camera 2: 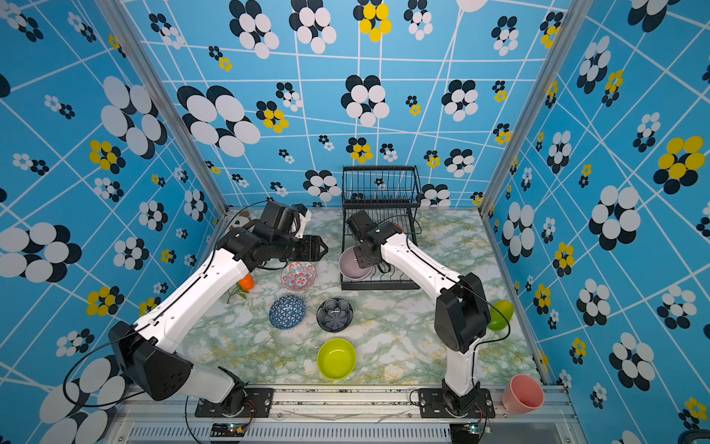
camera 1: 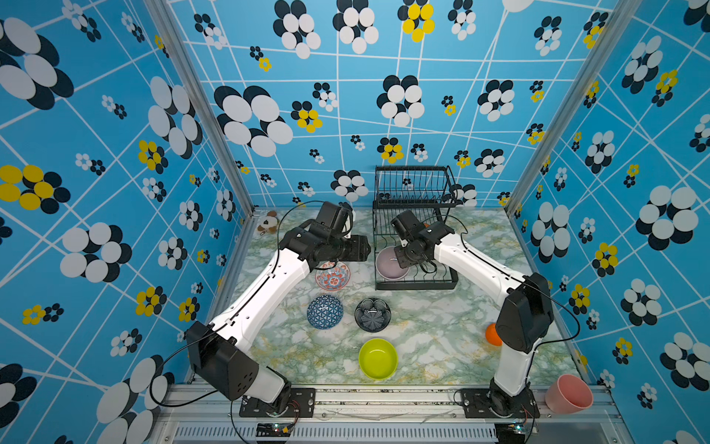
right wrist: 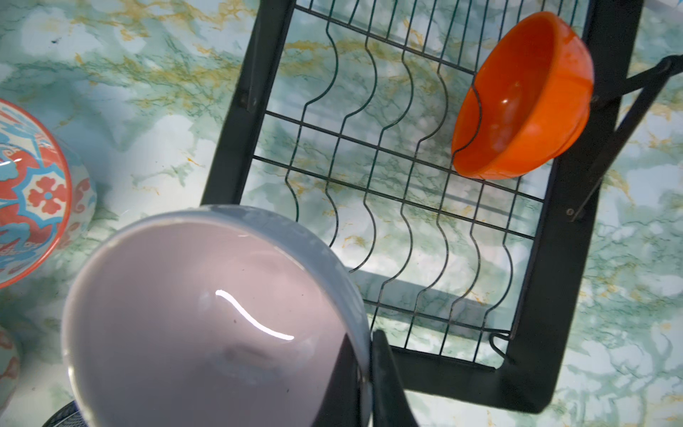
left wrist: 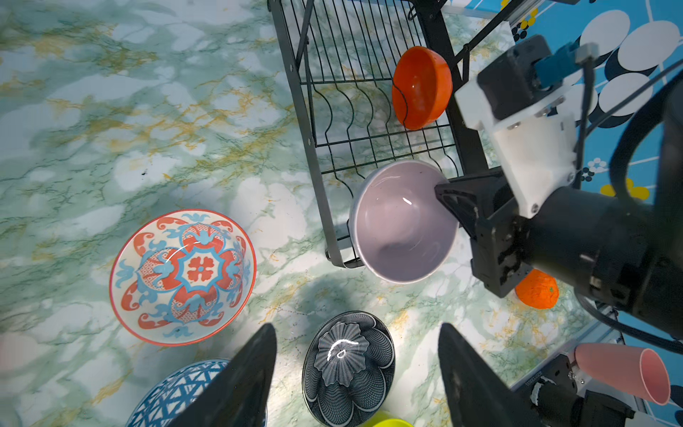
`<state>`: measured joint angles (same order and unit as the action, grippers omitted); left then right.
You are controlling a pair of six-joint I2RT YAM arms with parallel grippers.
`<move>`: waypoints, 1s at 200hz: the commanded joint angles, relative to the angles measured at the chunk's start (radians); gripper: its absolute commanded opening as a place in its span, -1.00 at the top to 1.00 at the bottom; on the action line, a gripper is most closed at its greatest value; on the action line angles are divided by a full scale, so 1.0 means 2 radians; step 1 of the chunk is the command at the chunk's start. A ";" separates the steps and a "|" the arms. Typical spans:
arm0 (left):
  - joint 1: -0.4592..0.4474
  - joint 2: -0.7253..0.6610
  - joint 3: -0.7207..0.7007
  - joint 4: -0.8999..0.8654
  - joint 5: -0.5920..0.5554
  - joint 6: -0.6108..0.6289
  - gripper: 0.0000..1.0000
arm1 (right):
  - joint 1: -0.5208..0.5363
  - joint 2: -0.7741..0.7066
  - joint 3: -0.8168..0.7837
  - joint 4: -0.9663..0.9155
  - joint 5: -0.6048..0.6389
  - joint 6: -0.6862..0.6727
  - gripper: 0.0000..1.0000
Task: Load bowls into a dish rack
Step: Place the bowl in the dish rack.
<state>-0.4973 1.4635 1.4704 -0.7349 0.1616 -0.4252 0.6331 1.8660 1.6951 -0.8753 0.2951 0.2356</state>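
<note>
One bowl is home: the orange bowl (right wrist: 525, 100) stands on edge in a slot toward the back of the dish rack (right wrist: 547, 258), on its lower tray. The lilac bowl (right wrist: 207, 318) comes next. The right fingers (right wrist: 384, 380) pinch its rim and hold it tilted over the tray's near corner; whether it touches the wires I cannot tell. Four wait on the surface (camera 1: 442, 338): the red-blue floral bowl (camera 1: 332, 275) just beside the rack, the blue geometric bowl (camera 1: 325, 311), the black flower bowl (camera 1: 372, 315) and the lime-green bowl (camera 1: 378, 358). The left fingers (left wrist: 244, 380) hang spread and empty above them. I'd judge it about a third done once the lilac one is set down
</note>
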 commanded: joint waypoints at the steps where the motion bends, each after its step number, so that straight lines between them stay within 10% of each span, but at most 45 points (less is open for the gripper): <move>1: 0.019 -0.010 -0.056 0.053 -0.004 0.007 -0.32 | -0.004 -0.027 0.002 0.023 0.044 0.003 1.00; 200: 0.027 0.007 -0.093 0.068 -0.041 0.001 -0.22 | 0.026 0.031 -0.020 0.157 0.283 -0.117 1.00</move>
<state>-0.4450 1.4631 1.3018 -0.6121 0.0822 -0.4187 0.6807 1.9171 1.6672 -0.6548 0.7547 0.0360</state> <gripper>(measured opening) 0.612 0.082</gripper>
